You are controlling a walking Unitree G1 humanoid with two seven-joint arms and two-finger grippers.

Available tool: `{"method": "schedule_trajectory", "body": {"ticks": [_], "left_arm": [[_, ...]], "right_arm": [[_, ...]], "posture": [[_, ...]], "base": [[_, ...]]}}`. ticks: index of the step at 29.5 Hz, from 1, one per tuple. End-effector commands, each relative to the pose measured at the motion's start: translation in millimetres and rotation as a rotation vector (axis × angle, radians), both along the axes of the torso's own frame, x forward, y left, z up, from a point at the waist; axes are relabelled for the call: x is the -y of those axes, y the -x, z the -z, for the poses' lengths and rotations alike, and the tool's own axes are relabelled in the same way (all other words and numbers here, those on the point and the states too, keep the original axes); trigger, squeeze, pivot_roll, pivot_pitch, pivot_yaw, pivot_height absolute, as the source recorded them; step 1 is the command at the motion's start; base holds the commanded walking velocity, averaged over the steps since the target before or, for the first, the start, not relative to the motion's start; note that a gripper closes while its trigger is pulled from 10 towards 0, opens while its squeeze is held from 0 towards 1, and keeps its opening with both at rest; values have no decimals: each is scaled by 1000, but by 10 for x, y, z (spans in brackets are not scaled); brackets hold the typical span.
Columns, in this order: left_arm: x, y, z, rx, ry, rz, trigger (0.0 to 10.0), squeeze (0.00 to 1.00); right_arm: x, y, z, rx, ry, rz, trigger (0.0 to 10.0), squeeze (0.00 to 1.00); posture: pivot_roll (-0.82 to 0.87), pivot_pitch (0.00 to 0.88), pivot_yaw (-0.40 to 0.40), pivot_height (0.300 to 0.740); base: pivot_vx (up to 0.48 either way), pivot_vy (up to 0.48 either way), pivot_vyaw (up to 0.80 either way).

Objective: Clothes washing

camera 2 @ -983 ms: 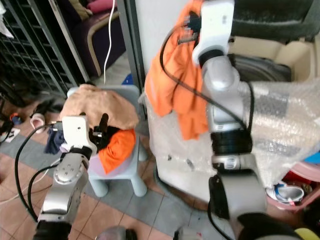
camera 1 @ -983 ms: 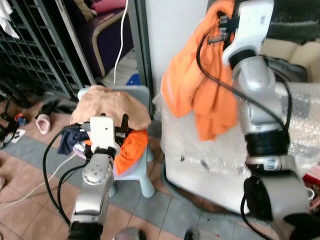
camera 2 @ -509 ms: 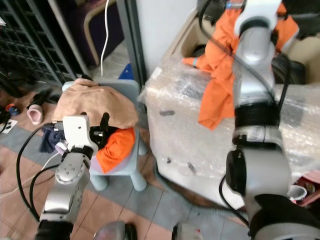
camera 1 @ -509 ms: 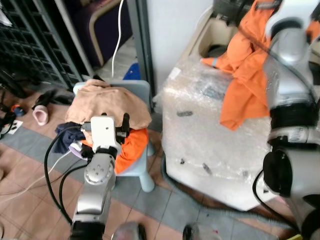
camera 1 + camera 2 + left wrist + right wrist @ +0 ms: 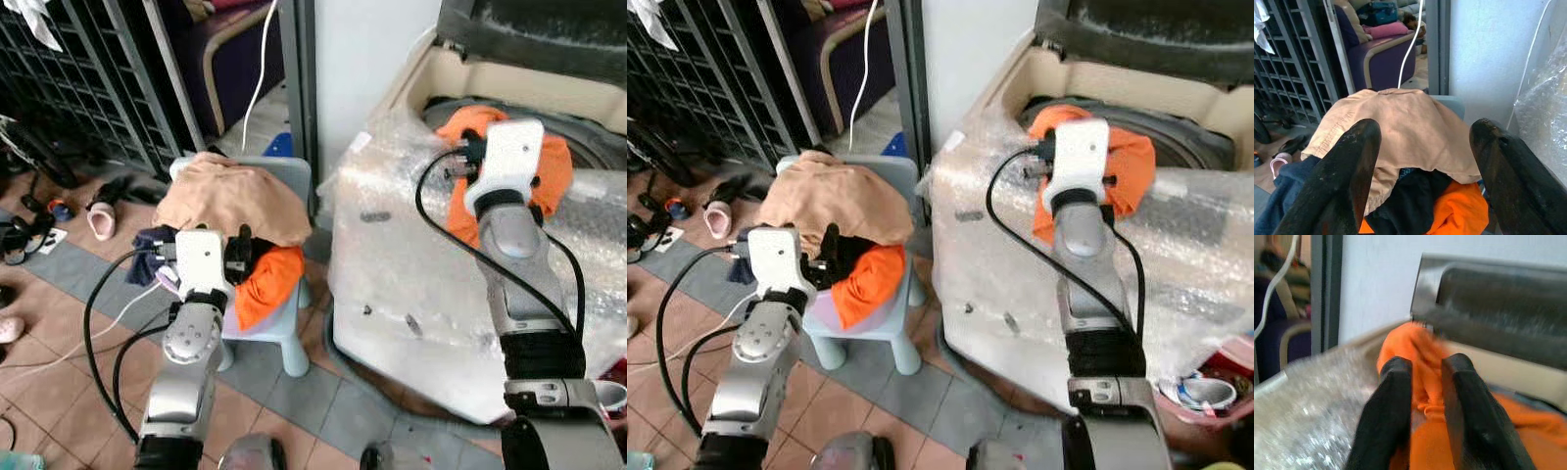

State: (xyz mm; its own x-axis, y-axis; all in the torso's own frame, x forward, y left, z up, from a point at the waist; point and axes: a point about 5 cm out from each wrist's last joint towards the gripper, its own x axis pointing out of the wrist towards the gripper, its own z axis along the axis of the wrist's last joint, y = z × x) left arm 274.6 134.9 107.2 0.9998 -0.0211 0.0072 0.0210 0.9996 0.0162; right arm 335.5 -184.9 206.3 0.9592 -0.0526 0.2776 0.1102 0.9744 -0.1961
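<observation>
A: Far left, what is logged?
B: A dark metal grille (image 5: pixel 73 93) on the left, shoes (image 5: pixel 101 219) on the tiled floor (image 5: pixel 294 401) beneath it. A white cable (image 5: pixel 257 73) hangs down beyond the stool.

A: Next to the right?
B: A pale blue stool (image 5: pixel 279 328) carrying a pile of clothes: a tan garment (image 5: pixel 230 201) on top, a dark blue garment (image 5: pixel 147 245) at the left edge, an orange cloth (image 5: pixel 269 279) spilling over the near right edge.

A: Left gripper?
B: The left gripper (image 5: pixel 1422 161) hovers just near of the pile, pointing at it. Jaws wide apart, holding nothing; the tan garment shows between the fingers (image 5: pixel 1349 166) in the wrist view.

A: Right of the stool?
B: A washing machine (image 5: pixel 431 264) wrapped in bubble film, lid (image 5: pixel 534 34) raised at the far side, tub open on top.

A: Task item location?
B: An orange garment (image 5: pixel 554 171) lies bunched at the tub opening, partly draped over the near rim.

A: Right gripper?
B: The right gripper (image 5: pixel 1425 382) is over the tub rim, jaws clamped on a fold of the orange garment; cloth is pinched between the two black fingers (image 5: pixel 1393 401). The wrist view is somewhat blurred.
</observation>
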Motion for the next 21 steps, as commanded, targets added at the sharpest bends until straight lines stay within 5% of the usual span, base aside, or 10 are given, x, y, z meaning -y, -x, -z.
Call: {"method": "schedule_trajectory", "body": {"ticks": [1,8,11,21], "left_arm": [[-42,10,-8,-1,-14,-20,10000,0],[-48,20,-7,-4,-15,-20,10000,0],[-45,23,-9,-6,-14,-18,10000,0],[-51,25,-7,-16,4,-50,10000,0]], "right_arm": [[-128,93,-132,72,33,-44,10000,1000],[-179,253,21,1,42,-67,10000,1000],[-141,325,279,-145,47,-51,10000,1000],[-189,323,224,-100,3,-86,10000,1000]], "posture": [[-43,32,70,740],[-44,37,69,740],[-44,46,66,740],[-39,52,64,740]], "base": [[0,0,0],[0,0,0],[0,0,0],[0,0,0]]}}
